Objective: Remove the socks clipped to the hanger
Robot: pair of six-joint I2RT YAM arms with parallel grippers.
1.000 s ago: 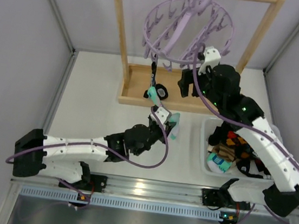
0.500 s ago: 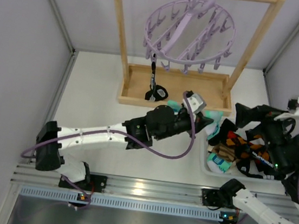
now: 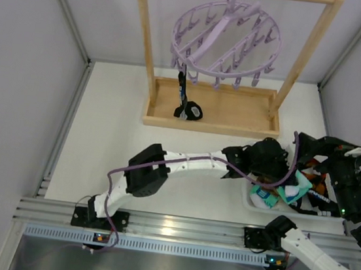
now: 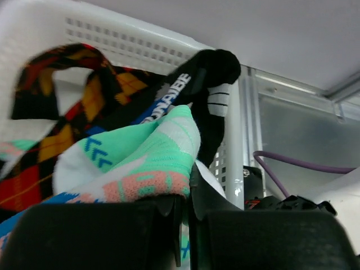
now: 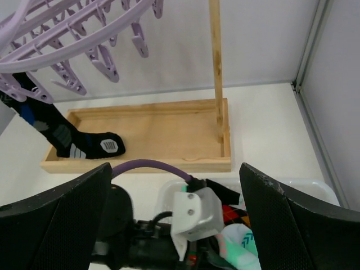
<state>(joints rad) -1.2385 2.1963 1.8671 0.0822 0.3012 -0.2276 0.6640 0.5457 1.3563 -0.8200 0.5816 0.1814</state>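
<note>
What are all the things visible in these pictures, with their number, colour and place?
hanger: one, lavender, hooked on the wooden rack's top bar
wooden rack: one, light wood, far side of the table
clipped sock: one, black with blue and grey, hanging from the hanger, foot in the rack's tray
bin: one, white, near right
argyle sock: red-orange-black, in the bin, count unclear
black lettered sock: one, in the bin
teal-white socks: two, one over the bin, one in it
table: one, white
left gripper: shut on a teal-white sock
right gripper: open, empty, above the bin
</note>
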